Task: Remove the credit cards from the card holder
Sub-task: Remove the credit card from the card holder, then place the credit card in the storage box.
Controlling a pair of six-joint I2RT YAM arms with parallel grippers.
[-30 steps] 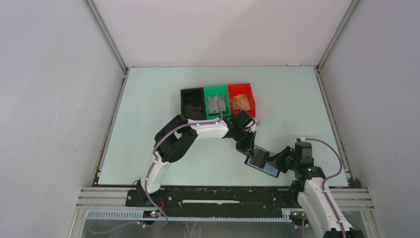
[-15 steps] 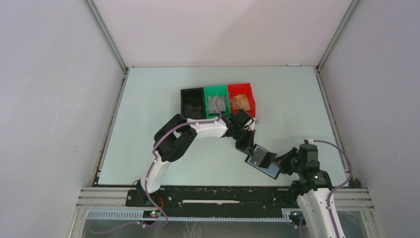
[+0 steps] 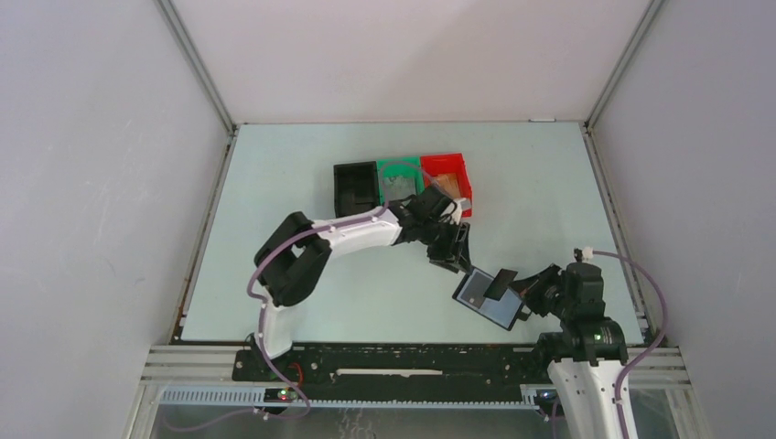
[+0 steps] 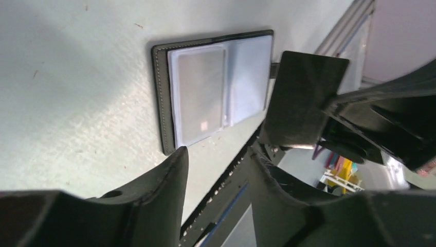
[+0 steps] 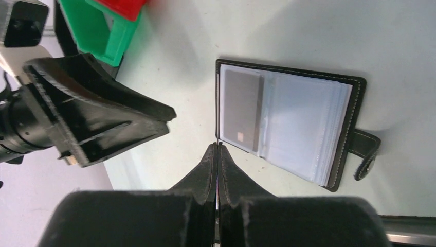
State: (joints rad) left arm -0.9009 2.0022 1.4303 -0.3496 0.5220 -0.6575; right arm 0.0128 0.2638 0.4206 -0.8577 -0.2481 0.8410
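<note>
Firstly, bins: at the far side of the pale table (image 3: 247, 210) I see a black plastic bin (image 3: 355, 187), a green plastic bin (image 3: 395, 174) and a red plastic bin (image 3: 450, 167) in one touching row. Something grey shows in the green one and a tan patch in the red one, both too small for me to name.
Left arm: my white-shelled left arm (image 3: 352, 233) reaches across the table in front of the bins, and from overhead its wrist overlaps the green and red ones.
Left gripper: the left gripper (image 3: 454, 260) has its black fingers (image 4: 164, 180) parted a fair way, with only bare table in the gap.
Card holder: the flat black folding card holder (image 5: 303, 123) lies opened out on the table, clear sleeves facing up. It is just past the left fingertips and apart from them, not between them.
Credit card: one grey-silver rectangular credit card (image 5: 241, 110) sits in the sleeve on the half nearer the left gripper. The other sleeves look empty to me.
Strap tab: the small black strap tab (image 5: 367, 152) sticks out from the holder's opposite edge.
Right gripper: the right gripper (image 5: 217, 152) has its fingers pressed flat together on a thin black card. The tips are raised well above the holder, not touching it.
</note>
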